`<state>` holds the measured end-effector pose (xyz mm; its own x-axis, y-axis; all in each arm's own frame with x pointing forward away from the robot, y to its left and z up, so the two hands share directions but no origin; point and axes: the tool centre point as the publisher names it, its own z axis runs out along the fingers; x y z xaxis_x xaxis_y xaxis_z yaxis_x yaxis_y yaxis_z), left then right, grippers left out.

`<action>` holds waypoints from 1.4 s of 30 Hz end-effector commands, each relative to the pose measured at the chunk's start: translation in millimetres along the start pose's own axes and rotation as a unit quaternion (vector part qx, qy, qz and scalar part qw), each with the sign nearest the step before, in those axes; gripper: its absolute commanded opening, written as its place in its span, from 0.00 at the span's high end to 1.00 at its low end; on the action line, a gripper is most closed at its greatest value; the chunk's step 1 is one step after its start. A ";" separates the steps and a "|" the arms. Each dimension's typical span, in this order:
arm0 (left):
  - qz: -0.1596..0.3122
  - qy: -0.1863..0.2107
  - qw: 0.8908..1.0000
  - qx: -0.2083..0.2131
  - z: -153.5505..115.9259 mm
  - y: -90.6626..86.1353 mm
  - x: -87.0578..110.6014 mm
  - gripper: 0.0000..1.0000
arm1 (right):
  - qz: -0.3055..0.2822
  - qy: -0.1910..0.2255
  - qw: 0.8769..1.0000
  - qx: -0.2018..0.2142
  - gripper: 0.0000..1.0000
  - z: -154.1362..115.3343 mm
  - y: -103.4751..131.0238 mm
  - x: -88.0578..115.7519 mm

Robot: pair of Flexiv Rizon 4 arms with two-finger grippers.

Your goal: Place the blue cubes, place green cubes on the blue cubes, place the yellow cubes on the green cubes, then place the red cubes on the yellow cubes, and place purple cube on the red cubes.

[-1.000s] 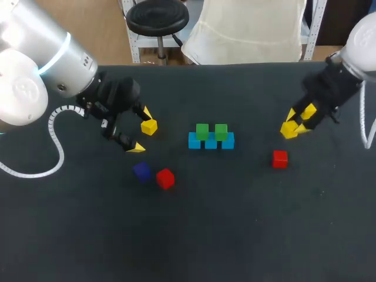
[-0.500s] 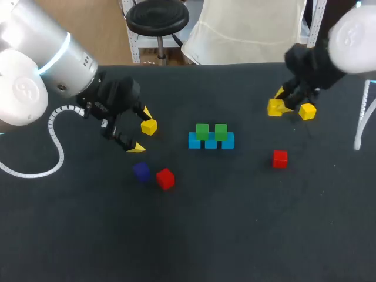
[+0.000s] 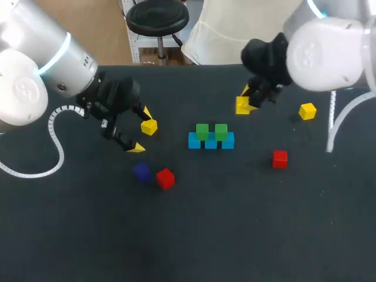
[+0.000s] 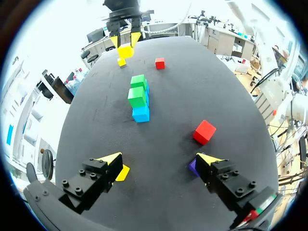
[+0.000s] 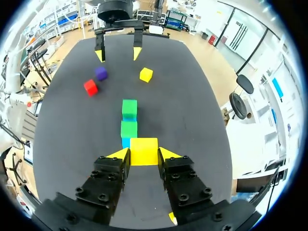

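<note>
Right gripper (image 5: 144, 155) grips a small yellow cube (image 3: 241, 106), at 1 o'clock from the blue cube row (image 3: 194, 142), partly covered by two green cubes (image 3: 202, 130). Left gripper (image 4: 160, 161) gapes; its finger (image 4: 225, 177) partly hides the purple cube (image 4: 193, 166).

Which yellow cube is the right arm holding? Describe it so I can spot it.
Find the blue and green stack mid-table. Just beyond its right end hangs the right gripper, with the yellow cube pinched between its fingers. The other two yellow cubes lie loose on the table, one far right, one beside the left gripper.
</note>
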<state>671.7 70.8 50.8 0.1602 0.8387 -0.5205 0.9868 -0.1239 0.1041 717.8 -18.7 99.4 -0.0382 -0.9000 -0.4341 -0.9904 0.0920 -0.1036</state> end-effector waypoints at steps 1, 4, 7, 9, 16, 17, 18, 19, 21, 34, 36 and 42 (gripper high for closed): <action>0.002 -0.001 1.000 -0.001 0.0 -0.4 1.3 0.00 | 0.002 0.006 1.000 0.002 1.00 6.3 2.9 -14.7; 0.002 -0.001 1.000 -0.001 0.0 -0.4 1.3 0.00 | 0.005 0.003 1.000 0.005 1.00 11.1 7.3 -22.3; 0.002 -0.001 1.000 -0.001 0.0 -0.4 1.3 0.00 | 0.009 -0.006 1.000 0.010 1.00 16.9 12.4 -28.9; 0.002 -0.001 1.000 -0.001 0.0 -0.4 1.3 0.00 | 0.012 -0.010 1.000 0.009 1.00 21.1 16.5 -32.7; 0.002 -0.001 1.000 -0.001 0.0 -0.4 1.3 0.00 | 0.012 0.001 1.000 0.010 1.00 35.2 29.1 -40.4; 0.002 -0.001 1.000 -0.001 0.0 -0.4 1.3 0.00 | 0.014 -0.002 1.000 0.009 1.00 36.6 30.2 -40.7; 0.002 -0.001 1.000 -0.001 0.0 -0.4 1.3 0.00 | 0.014 -0.002 1.000 0.009 1.00 38.3 31.5 -41.1; 0.002 -0.001 1.000 -0.001 0.0 -0.4 1.3 0.00 | 0.015 -0.002 1.000 0.009 1.00 39.6 32.4 -41.4; 0.002 -0.001 1.000 -0.001 0.0 -0.4 1.3 0.00 | 0.017 -0.003 1.000 0.008 1.00 42.6 32.8 -42.3; 0.002 -0.001 1.000 -0.001 0.0 -0.4 1.3 0.00 | 0.021 -0.003 1.000 0.000 1.00 57.1 32.1 -44.4; 0.002 -0.001 1.000 -0.001 0.0 -0.4 1.3 0.00 | 0.021 -0.002 1.000 -0.002 1.00 58.6 31.8 -44.5; 0.002 -0.001 1.000 -0.001 0.0 -0.4 1.3 0.00 | 0.022 0.002 1.000 -0.002 1.00 60.0 30.0 -43.5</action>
<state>671.7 70.8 50.8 0.1602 0.8387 -0.5205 0.9868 -0.1238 0.1041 694.8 47.7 61.6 -0.0807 -0.8948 -0.4392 -0.9880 0.1300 -0.0832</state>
